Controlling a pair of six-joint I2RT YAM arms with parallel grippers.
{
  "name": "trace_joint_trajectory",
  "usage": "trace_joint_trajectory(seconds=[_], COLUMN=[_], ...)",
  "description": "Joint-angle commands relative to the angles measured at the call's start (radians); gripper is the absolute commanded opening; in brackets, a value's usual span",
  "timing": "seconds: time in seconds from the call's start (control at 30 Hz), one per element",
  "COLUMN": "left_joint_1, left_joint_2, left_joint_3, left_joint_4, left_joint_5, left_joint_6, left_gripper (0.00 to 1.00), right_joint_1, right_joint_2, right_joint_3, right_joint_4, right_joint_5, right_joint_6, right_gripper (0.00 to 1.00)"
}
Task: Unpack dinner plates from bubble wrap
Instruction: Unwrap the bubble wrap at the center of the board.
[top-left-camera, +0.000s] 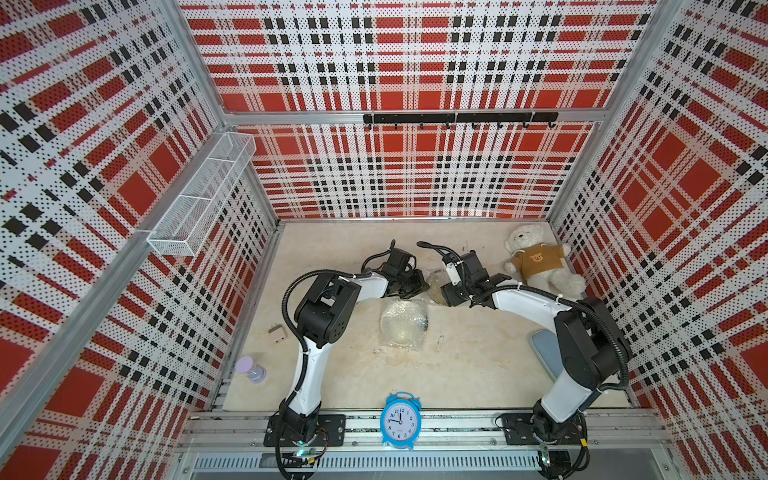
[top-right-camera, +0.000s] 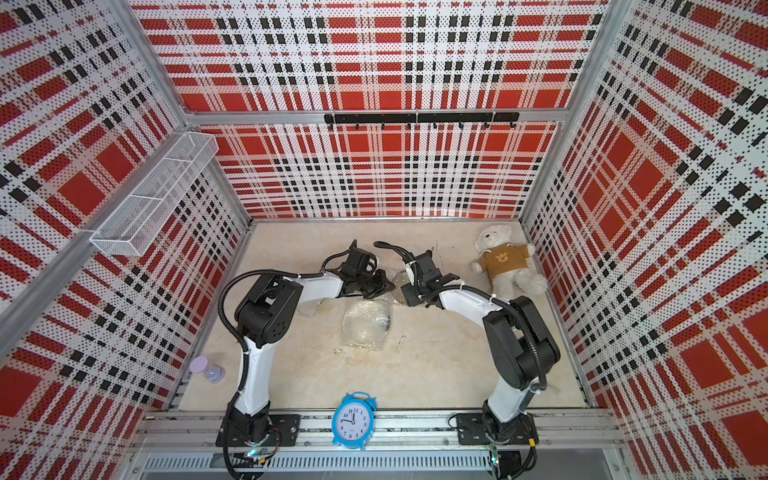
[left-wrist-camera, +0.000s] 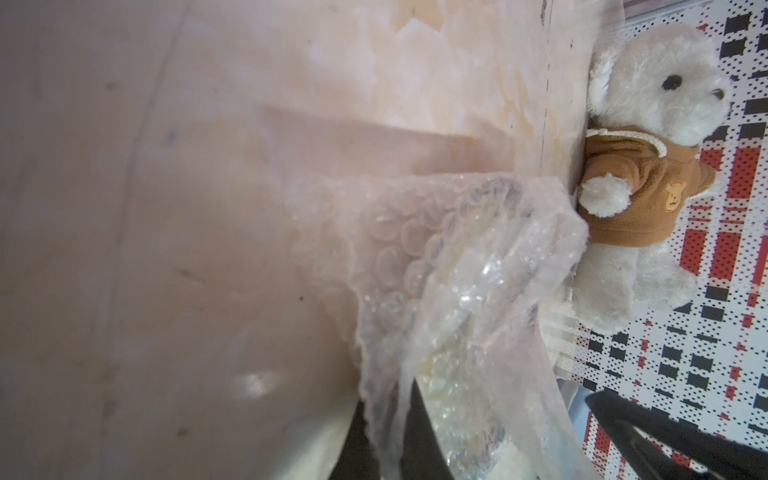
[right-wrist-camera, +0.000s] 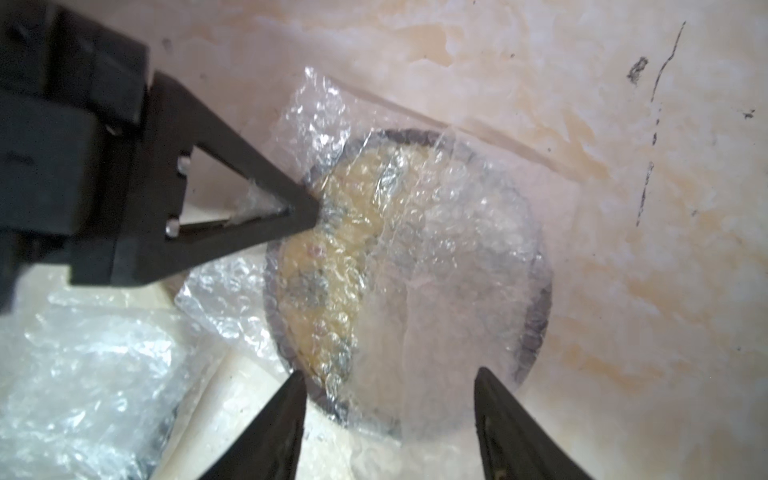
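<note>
A yellow plate with a dark rim (right-wrist-camera: 332, 266) lies on the table under a sheet of clear bubble wrap (right-wrist-camera: 449, 232). My left gripper (right-wrist-camera: 307, 212) is shut on an edge of that bubble wrap (left-wrist-camera: 457, 291), and the film runs up between its fingers (left-wrist-camera: 386, 407). My right gripper (right-wrist-camera: 390, 374) hovers open just over the plate's near rim, with nothing between its fingers. In both top views the two grippers (top-left-camera: 415, 286) (top-left-camera: 446, 296) face each other across this bundle (top-left-camera: 433, 284). A second wrapped plate (top-left-camera: 404, 324) (top-right-camera: 368, 322) lies nearer the front.
A teddy bear (top-left-camera: 540, 262) lies at the back right, close to the right arm. A blue alarm clock (top-left-camera: 401, 419) stands at the front rail. A purple hourglass (top-left-camera: 250, 369) and a small tan block (top-left-camera: 277, 333) sit at the left. A grey-blue pad (top-left-camera: 544, 353) lies beside the right arm.
</note>
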Motion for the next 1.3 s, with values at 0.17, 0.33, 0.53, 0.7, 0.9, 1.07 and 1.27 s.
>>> trace_joint_trajectory(seconds=[0.17, 0.33, 0.53, 0.7, 0.9, 1.07, 1.27], left_joint_1=[-0.001, -0.001, -0.003, -0.003, -0.003, -0.002, -0.003], left_joint_2=[0.006, 0.0, -0.001, 0.002, 0.006, 0.013, 0.022], left_joint_3=[0.029, 0.029, 0.03, 0.033, 0.038, 0.034, 0.035], left_joint_4=[0.008, 0.008, 0.008, 0.008, 0.008, 0.004, -0.013], left_joint_5=[0.007, 0.009, 0.012, 0.016, 0.018, 0.015, -0.003], left_joint_6=[-0.001, 0.0, -0.001, -0.001, 0.001, 0.005, 0.022], left_gripper=[0.04, 0.04, 0.04, 0.04, 0.04, 0.04, 0.04], right_joint_1=[0.007, 0.007, 0.007, 0.007, 0.005, 0.001, -0.026], right_joint_2=[0.054, 0.09, 0.107, 0.114, 0.121, 0.101, 0.041], right_joint_3=[0.027, 0.053, 0.069, 0.076, 0.079, 0.07, 0.042], right_joint_4=[-0.035, -0.027, -0.014, -0.013, -0.009, 0.02, 0.081], right_joint_5=[0.069, 0.064, 0.087, 0.087, 0.084, 0.062, -0.033], right_joint_6=[-0.051, -0.054, -0.047, -0.046, -0.042, -0.018, 0.054], right_gripper=[0.6, 0.57, 0.31, 0.19, 0.0, 0.0, 0.0])
